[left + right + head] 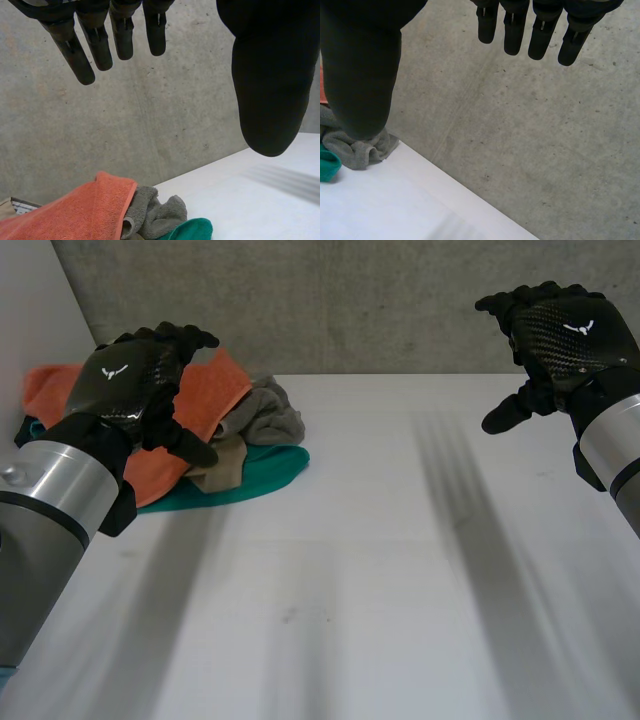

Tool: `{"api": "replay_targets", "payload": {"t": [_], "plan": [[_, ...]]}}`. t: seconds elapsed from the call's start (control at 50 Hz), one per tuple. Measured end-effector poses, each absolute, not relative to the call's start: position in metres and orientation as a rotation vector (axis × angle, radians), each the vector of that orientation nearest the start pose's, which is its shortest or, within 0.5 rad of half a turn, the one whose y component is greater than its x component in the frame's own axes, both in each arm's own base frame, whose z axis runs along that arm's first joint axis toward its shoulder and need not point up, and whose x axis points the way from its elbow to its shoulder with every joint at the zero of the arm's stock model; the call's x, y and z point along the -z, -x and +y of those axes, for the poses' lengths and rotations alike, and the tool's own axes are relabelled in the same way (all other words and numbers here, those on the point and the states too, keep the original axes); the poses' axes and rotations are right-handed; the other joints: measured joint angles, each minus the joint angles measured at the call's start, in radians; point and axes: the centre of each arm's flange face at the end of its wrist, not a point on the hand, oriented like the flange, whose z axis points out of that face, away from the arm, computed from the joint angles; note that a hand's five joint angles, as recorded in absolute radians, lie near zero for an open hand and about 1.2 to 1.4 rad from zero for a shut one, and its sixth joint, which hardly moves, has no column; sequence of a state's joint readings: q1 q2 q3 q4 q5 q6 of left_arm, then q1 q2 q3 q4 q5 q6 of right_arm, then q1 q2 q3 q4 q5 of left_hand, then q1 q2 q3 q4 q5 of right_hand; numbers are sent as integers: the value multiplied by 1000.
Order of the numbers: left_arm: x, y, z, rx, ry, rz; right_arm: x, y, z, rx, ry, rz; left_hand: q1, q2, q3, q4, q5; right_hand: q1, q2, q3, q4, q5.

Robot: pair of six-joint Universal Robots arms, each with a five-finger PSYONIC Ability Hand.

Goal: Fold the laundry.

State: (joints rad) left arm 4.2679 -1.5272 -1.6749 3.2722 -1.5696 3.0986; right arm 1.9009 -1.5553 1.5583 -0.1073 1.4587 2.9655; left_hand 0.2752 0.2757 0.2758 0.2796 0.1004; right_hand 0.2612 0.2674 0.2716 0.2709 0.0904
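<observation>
Head view from above and behind, looking down on flat white table (380, 570), left wrist view close along black left hand (270, 75), right wrist view along black right hand (360, 65), both facing rough grey concrete wall (150, 125), all three share crumpled grey terry cloth (275, 420).

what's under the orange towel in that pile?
A grey cloth and a tan cloth poke out beneath the orange towel, teal cloth lowest. Whatever else lies under it is hidden by the towel and the left hand.
</observation>
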Motion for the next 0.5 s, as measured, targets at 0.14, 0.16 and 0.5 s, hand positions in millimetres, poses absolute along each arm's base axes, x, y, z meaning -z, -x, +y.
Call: {"api": "replay_targets", "payload": {"t": [0.14, 0.16, 0.5], "plan": [[-303, 247, -215, 2519, -480, 2373, -319, -236, -254, 2184, 612, 1889, -66, -69, -67, -78, -55, -29, -56, -61, -63, -47], [-303, 247, -215, 2518, -480, 2373, -319, -236, -254, 2184, 612, 1890, -66, -69, -67, -78, -55, -29, -56, -61, -63, -47], [-310, 242, -225, 2533, -448, 2318, -320, -227, -258, 2252, 494, 1969, -66, -68, -67, -78, -55, -29, -56, -61, -63, -47]]}}
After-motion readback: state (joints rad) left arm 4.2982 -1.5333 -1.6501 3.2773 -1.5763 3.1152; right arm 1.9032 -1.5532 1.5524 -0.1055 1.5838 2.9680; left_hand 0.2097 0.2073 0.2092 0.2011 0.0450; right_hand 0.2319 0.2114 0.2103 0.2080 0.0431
